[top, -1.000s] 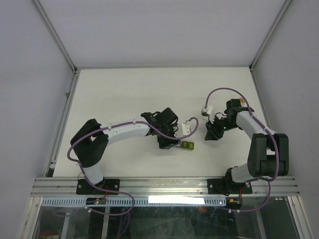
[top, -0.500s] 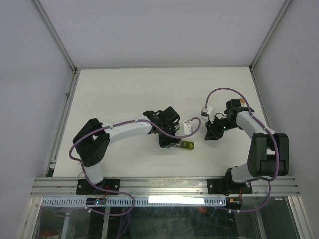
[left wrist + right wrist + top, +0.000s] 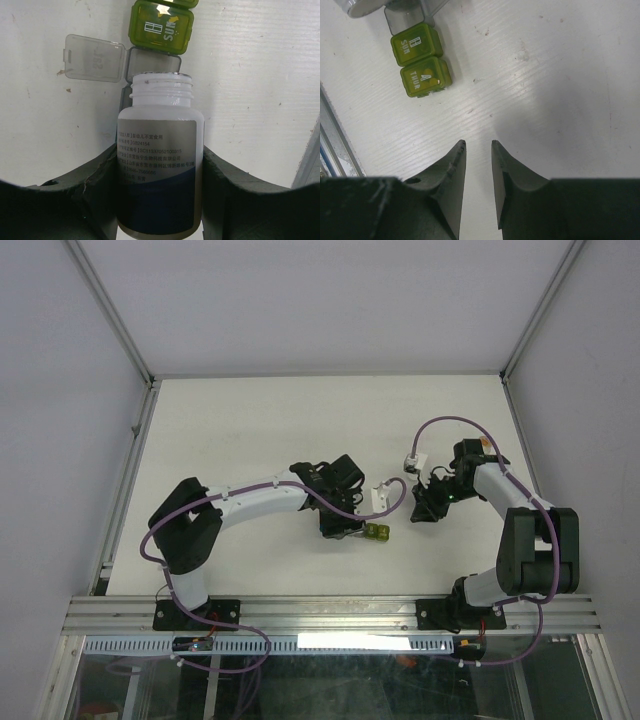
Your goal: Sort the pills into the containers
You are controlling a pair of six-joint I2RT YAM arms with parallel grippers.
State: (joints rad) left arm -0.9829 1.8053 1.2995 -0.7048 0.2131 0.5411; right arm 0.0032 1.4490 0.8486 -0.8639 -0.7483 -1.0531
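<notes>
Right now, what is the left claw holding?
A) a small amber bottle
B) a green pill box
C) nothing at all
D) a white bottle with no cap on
D: in the left wrist view the left claw grips the white bottle from both sides, and the bottle's threaded neck has no cap on it.

Base of bottle [image 3: 160, 170] cut off by lower edge, containers [image 3: 160, 30] partly hidden behind it, top compartment cropped
</notes>
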